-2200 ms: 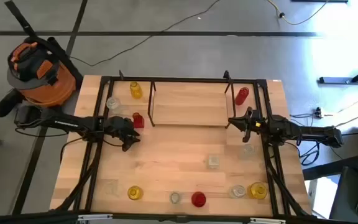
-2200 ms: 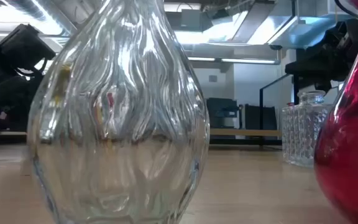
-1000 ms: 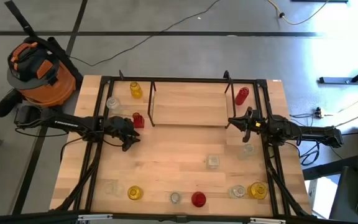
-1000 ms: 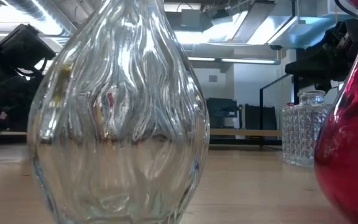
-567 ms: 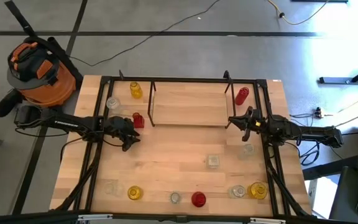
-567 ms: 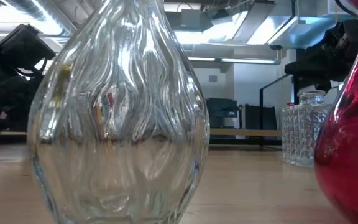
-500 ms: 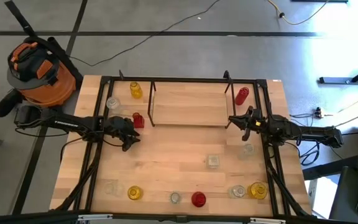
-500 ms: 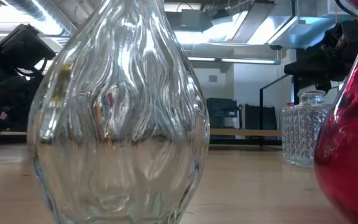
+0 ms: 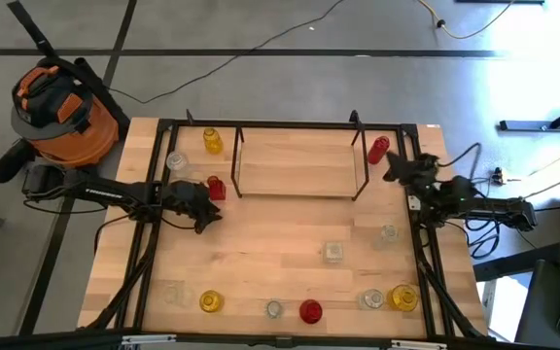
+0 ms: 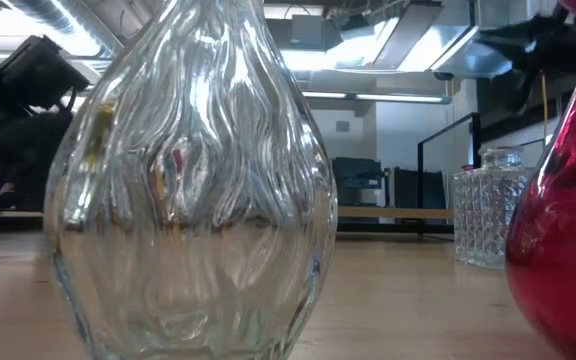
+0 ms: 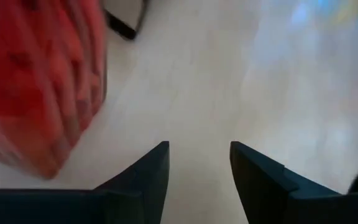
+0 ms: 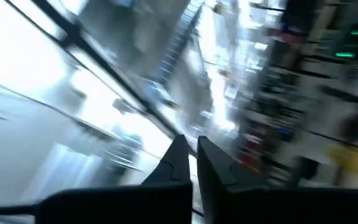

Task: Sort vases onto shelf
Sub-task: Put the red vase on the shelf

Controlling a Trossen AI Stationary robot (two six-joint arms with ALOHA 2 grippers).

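Note:
The shelf [image 9: 299, 165] is a light-wood board in a black wire frame at the table's far middle, with nothing on it. Vases stand on their bases around it: yellow [image 9: 211, 141], clear [image 9: 176, 161] and red [image 9: 215, 187] to its left, and red [image 9: 379, 149] to its right. My left gripper [image 9: 205, 209] is open, just on the near side of the left red vase [image 11: 36, 81], which lies beside its fingers, not between them. My right gripper [image 9: 394, 167] is shut and raised, close to the right red vase.
Two clear vases [image 9: 389, 233] [image 9: 332, 253] stand right of the middle. Several more line the near edge, among them yellow [image 9: 210, 302], clear [image 9: 274, 309], red [image 9: 310, 311] and yellow [image 9: 403, 297]. Black rails [image 9: 144, 253] run along both table sides. Bare wood lies in the middle.
My right gripper has swung up and toward the table's far right, from beside the shelf's near right corner to next to the right red vase, turning as it went. The vases have stayed where they were.

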